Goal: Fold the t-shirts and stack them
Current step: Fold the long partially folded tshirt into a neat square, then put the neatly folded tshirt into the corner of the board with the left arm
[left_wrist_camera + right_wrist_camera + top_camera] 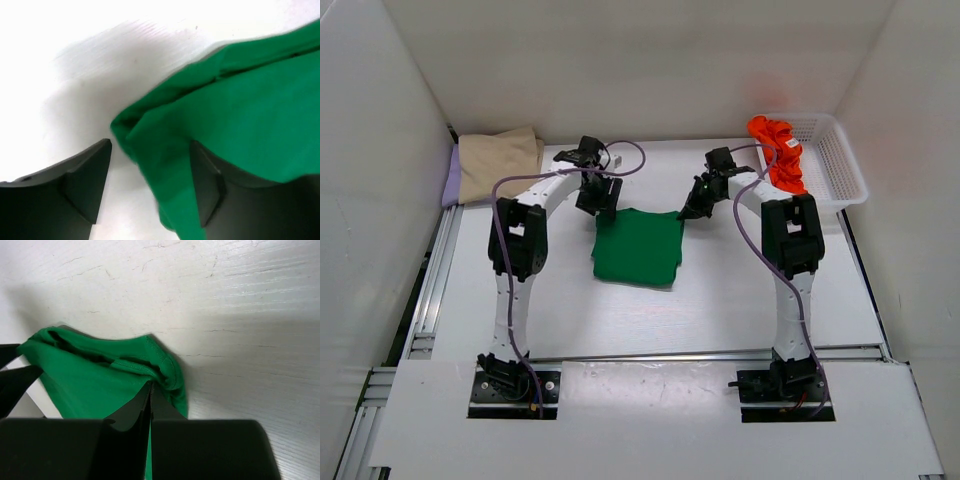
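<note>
- Green t-shirt lies as a folded, roughly square pad on the table, between the two arms. Its far edge is rumpled rather than flat.
- Left gripper sits at the green t-shirt's far left corner with its fingers spread. A fold of that corner lies between them and runs beneath one finger, and nothing is clamped.
- Right gripper is at the green t-shirt's far right corner, fingers pressed together, with the tip against the bunched hem. Whether a thin layer is nipped between them I cannot tell.
- Beige t-shirt lies folded well off to the far left of the green t-shirt. It rests on a lilac t-shirt, of which only a strip shows.
- Orange-red t-shirt hangs crumpled over the rim of the white basket, to the far right of the green t-shirt, and is not yet folded.
- Handling, as I judge it: the cloth is light, limp and thin. Its layers will slide over one another, so a lifted corner will sag and the fold may fall open.
- The best hold is probably at both far corners together, taking every layer at the hem and keeping the pad low over the table.
- A grip on one side only would likely drag the green t-shirt askew.
</note>
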Robot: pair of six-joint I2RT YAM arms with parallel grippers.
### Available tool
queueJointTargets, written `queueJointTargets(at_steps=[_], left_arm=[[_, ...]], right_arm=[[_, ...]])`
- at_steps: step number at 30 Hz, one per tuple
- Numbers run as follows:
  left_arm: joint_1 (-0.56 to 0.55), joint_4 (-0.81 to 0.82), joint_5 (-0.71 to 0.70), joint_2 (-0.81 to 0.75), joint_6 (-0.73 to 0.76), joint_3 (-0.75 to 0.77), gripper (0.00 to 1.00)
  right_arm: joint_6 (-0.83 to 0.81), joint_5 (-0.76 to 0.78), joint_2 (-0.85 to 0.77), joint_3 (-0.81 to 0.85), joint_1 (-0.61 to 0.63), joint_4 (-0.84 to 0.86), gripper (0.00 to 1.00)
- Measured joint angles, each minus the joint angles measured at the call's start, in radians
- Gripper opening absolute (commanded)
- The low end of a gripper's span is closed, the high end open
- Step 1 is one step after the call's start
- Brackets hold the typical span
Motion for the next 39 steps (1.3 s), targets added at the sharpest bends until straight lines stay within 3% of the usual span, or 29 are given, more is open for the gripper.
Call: queueJointTargets(at_steps=[3, 10, 13, 19, 21, 23, 27, 33, 35, 39], left_arm=[[0.018, 0.003, 0.0, -0.065, 0.003, -0.049, 0.95], [0.069, -0.005, 0.07, -0.347, 0.001, -0.266, 0.95], [0.073, -0.005, 0.109, -0.328, 0.001, -0.323, 0.95], [0.072, -0.048, 0.22, -0.17, -0.008, -0.342, 0.98], [0.074, -0.036, 0.254, -0.159, -0.007, -0.336, 0.93], [0.073, -0.048, 0.303, -0.142, -0.01, -0.324, 0.75], [0.069, -0.059, 0.404, -0.082, -0.015, -0.286, 0.59], [0.083, -0.126, 0.595, 0.061, -0.027, -0.158, 0.46], [0.092, -0.146, 0.639, 0.097, -0.031, -0.123, 0.1], [0.113, -0.168, 0.711, 0.16, -0.027, -0.072, 0.1]], right_arm=[[-0.01, 0.013, -0.015, -0.001, -0.002, -0.015, 0.08], [-0.034, 0.06, -0.246, -0.083, -0.013, -0.051, 0.15], [-0.038, 0.057, -0.336, -0.155, -0.011, -0.049, 0.16], [-0.037, 0.05, -0.356, -0.341, 0.011, -0.047, 0.16], [-0.032, 0.051, -0.356, -0.387, 0.015, -0.056, 0.16], [-0.026, 0.05, -0.356, -0.417, 0.014, -0.06, 0.16], [-0.002, 0.048, -0.36, -0.452, 0.017, -0.031, 0.16], [0.024, 0.048, -0.375, -0.476, 0.027, -0.009, 0.17], [0.027, 0.051, -0.392, -0.476, 0.029, -0.008, 0.17], [0.028, 0.066, -0.441, -0.476, 0.029, -0.01, 0.17]])
